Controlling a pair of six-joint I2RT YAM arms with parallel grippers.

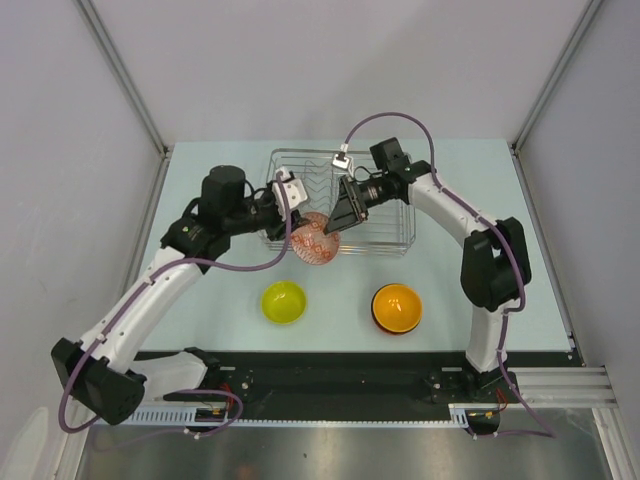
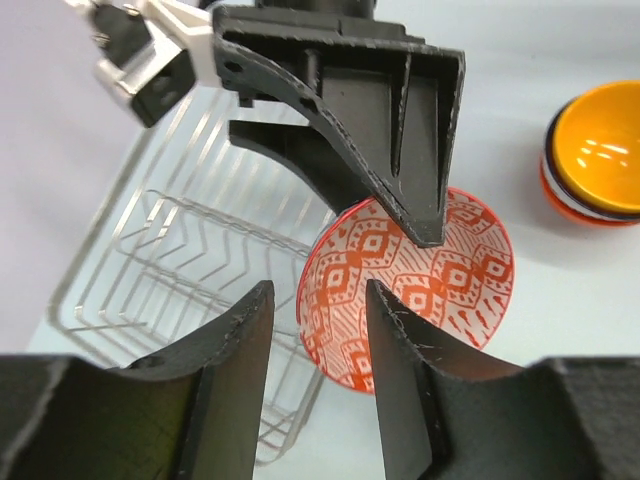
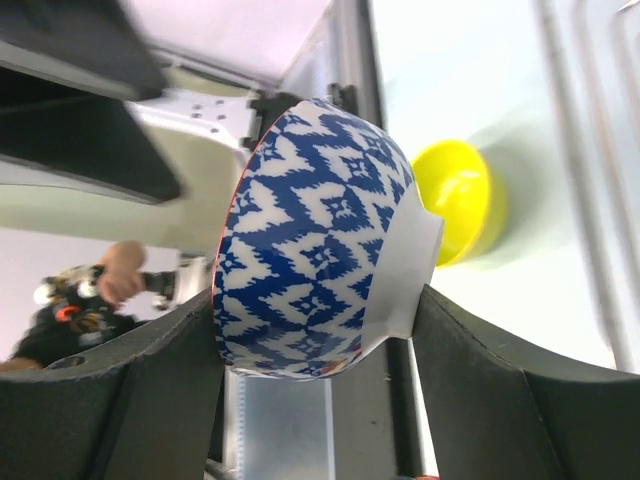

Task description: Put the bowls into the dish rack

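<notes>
From above, your right end effector [image 1: 335,226] clamps the round bowl patterned red inside and blue outside [image 1: 315,242]. It holds the bowl tilted at the near rail of the silver wire dish rack [image 1: 390,225], which sits toward the tabletop's far edge. The lime-yellow bowl [image 1: 283,301] and orange bowl [image 1: 397,307] wait toward the near edge. In the left wrist view, your left end effector [image 2: 318,300] has its jaws parted, pinching nothing. The right wrist view shows the bowl wedged between both fingers [image 3: 150,400]. You seem to be loading the first bowl: next, lower it on edge between the dividers, keeping the left arm clear.
</notes>
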